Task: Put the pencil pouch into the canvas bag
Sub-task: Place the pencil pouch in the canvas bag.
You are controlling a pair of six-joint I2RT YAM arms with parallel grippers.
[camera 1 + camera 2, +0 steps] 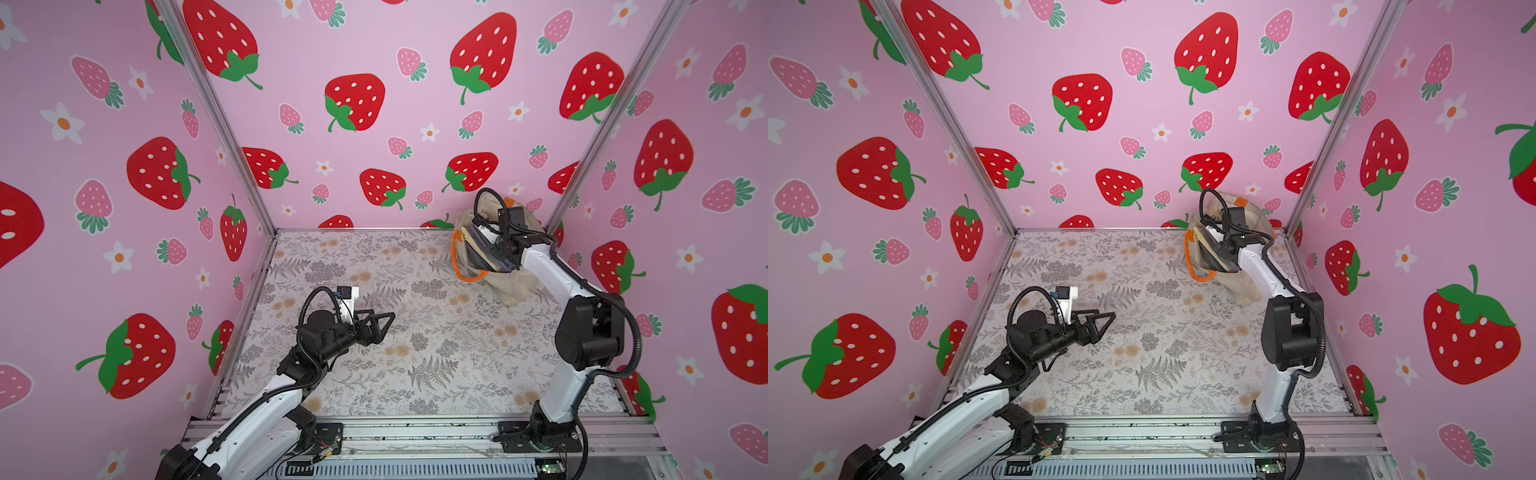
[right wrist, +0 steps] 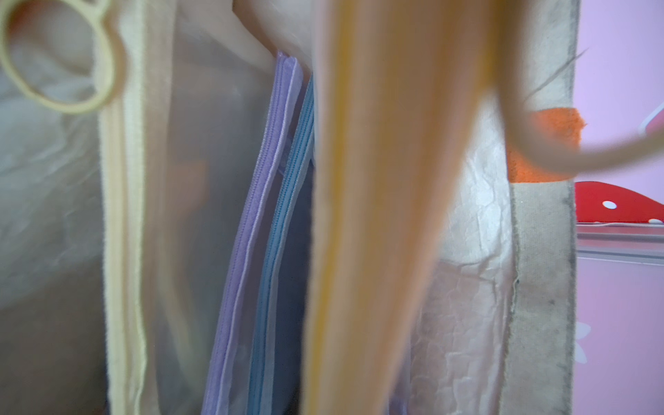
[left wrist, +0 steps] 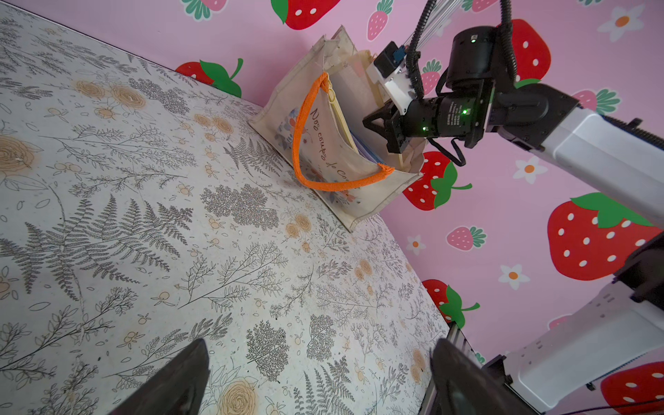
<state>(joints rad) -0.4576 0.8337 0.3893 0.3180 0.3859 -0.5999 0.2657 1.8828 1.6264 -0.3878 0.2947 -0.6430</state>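
Pencil pouch (image 2: 377, 215) edge-on, zip up, lengthwise in canvas bag (image 3: 373, 201) — R gripper (image 3: 372, 125) clenched, L gripper (image 1: 384, 322) splayed.

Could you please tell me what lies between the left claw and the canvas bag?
Only bare flower-patterned tabletop, seen in both top views and the left wrist view; nothing sits between the left claw and the canvas bag.

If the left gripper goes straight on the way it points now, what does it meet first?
Probably the canvas bag; nothing else stands between it and the open left gripper, though depth is unclear.
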